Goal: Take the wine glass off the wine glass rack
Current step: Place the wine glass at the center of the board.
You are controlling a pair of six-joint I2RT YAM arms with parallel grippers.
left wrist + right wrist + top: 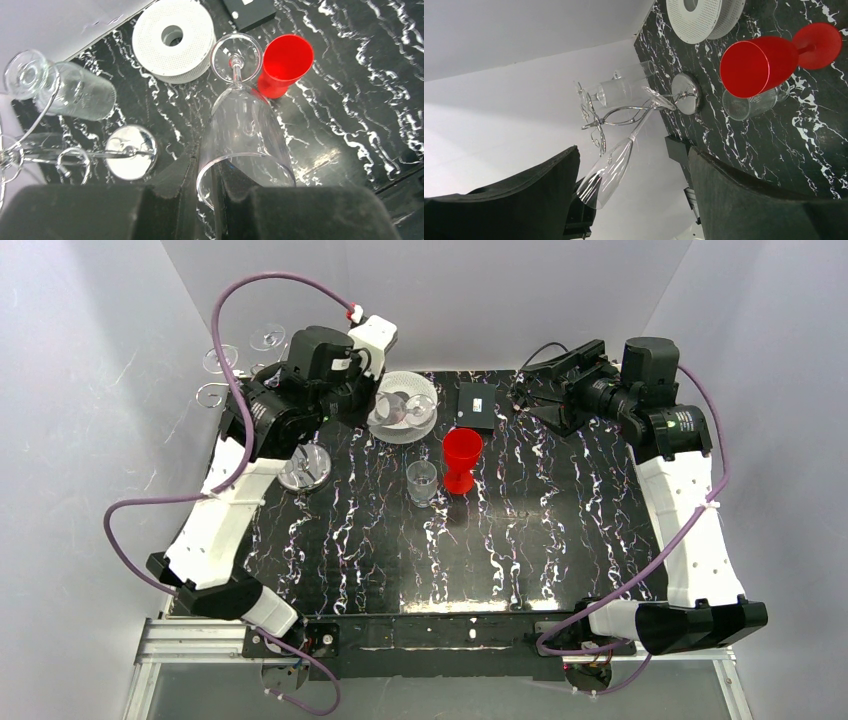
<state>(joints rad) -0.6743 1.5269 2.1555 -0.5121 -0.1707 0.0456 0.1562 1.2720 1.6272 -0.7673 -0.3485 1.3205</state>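
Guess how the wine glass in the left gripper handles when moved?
Probably slippery: the left gripper pinches only the smooth rim of the wine glass. Likely to pivot, since most of the glass sticks out beyond the grip. Looks thin-walled, so probably fragile.

Premises: a robotics test cell in a laboratory, not a home or shop.

Evidence:
- Plain white panels (80, 440) box in the work area on three sides.
- The black marble-patterned counter (560, 540) is mounted on bare aluminium rail (190, 640).
- Two robot arms, left (225, 515) and right (690, 540), are bolted at its near edge, with exposed purple cabling (285, 275).
- Contents are a few staged props: wine glass rack (305, 468), red goblet (462, 458), white ribbed spool (150, 40).
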